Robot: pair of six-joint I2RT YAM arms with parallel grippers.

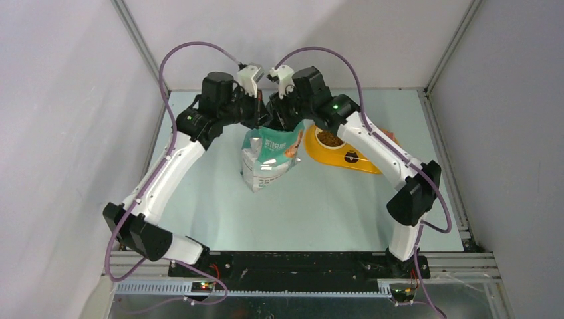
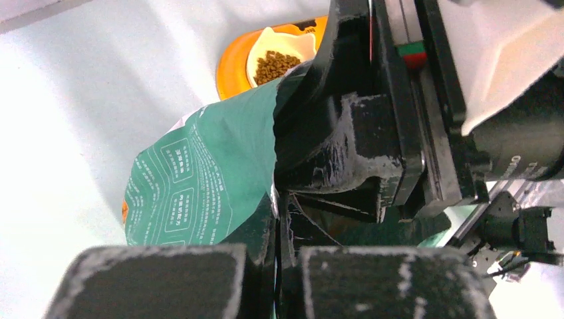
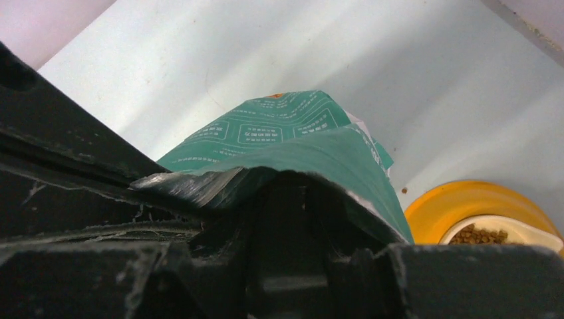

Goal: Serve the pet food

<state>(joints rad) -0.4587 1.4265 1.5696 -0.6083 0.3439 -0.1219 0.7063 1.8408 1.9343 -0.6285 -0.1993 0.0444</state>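
Left gripper (image 2: 275, 260) pinches the top edge of the teal bag (image 1: 266, 159); right gripper is partly open at the bag top. Pet food (image 1: 328, 138) lies in the yellow feeder (image 1: 360, 162) nearby.

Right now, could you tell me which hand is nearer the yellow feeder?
Right: the right hand is partly open at the bag top beside the feeder; the left hand pinches it farther off.

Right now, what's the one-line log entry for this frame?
left gripper: shut on bag top | right gripper: partly open at bag top | bag: beside yellow feeder | kibble: in one feeder bowl
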